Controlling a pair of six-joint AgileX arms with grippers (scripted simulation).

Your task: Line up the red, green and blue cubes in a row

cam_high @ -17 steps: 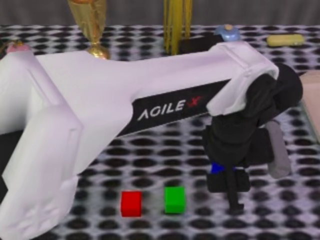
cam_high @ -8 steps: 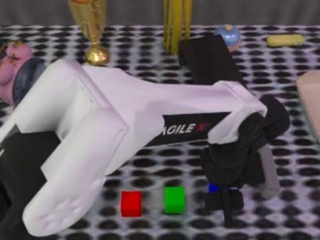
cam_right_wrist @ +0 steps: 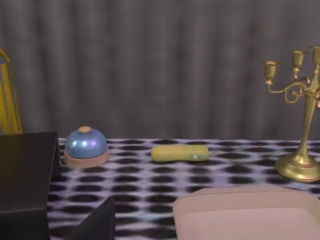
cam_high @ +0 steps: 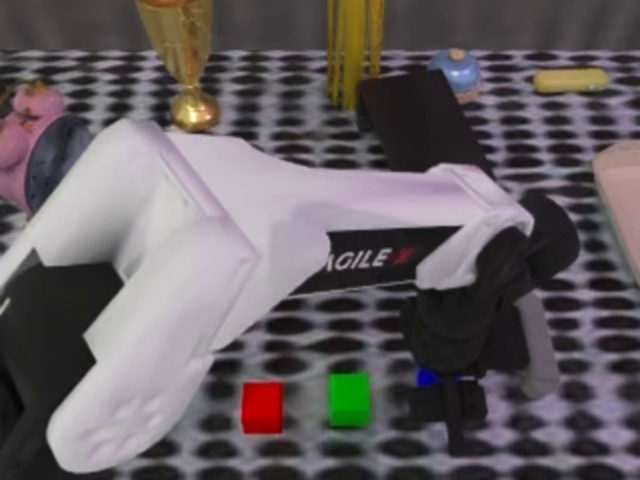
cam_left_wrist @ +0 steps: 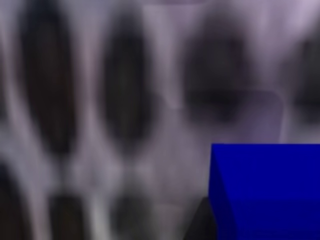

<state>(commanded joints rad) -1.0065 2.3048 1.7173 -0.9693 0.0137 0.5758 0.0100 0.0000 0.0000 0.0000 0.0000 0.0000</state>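
Reaching across the middle of the top view, the white left arm (cam_high: 250,270) is bringing its black gripper (cam_high: 452,402) down at the lower right of centre, right over the blue cube (cam_high: 428,377). Only a sliver of that cube is showing beside the dark wrist there, so whether the fingers are wide, narrow or closed on it cannot be told. In the left wrist view the blue cube (cam_left_wrist: 265,192) is filling the lower right corner, sitting against the spotted table (cam_left_wrist: 100,125). The red cube (cam_high: 262,408) and the green cube (cam_high: 349,399) are lying side by side, apart from each other, low in the top view, with the green one between the red one and the blue one, and all three are falling roughly along one line. A gold cup (cam_high: 185,60) and a yellow stand (cam_high: 355,50) are standing along the top edge, with a pink figure (cam_high: 30,130) at the far left. The right wrist view is showing a blue bell (cam_right_wrist: 86,146), a yellow bar (cam_right_wrist: 180,153), a gold candlestick (cam_right_wrist: 302,115) and a pale tray (cam_right_wrist: 250,212); the right arm's own gripper is showing dark at the lower left of that view.
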